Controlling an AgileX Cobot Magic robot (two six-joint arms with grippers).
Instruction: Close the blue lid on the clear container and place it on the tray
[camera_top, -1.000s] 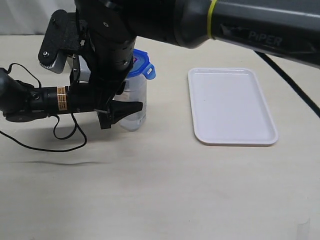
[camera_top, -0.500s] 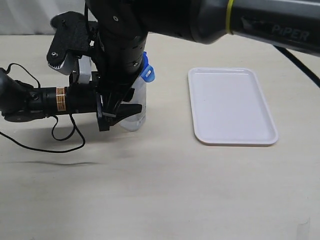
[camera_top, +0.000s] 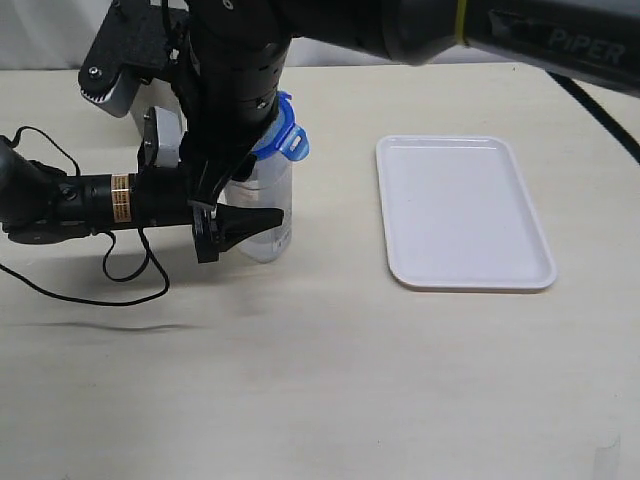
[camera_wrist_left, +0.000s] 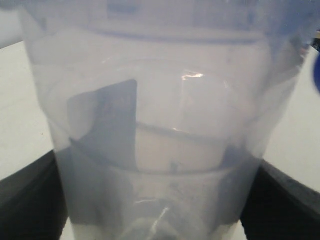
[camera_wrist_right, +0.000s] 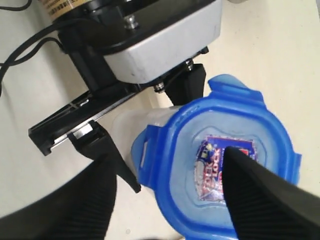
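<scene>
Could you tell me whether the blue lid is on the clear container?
On: the blue lid sits atop the clear container, flaps flared outward; whether fully seated, cannot tell.

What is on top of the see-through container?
A blue lid with a red-and-white sticker sits on the container. The right gripper above it hides part of the lid and sticker.
</scene>
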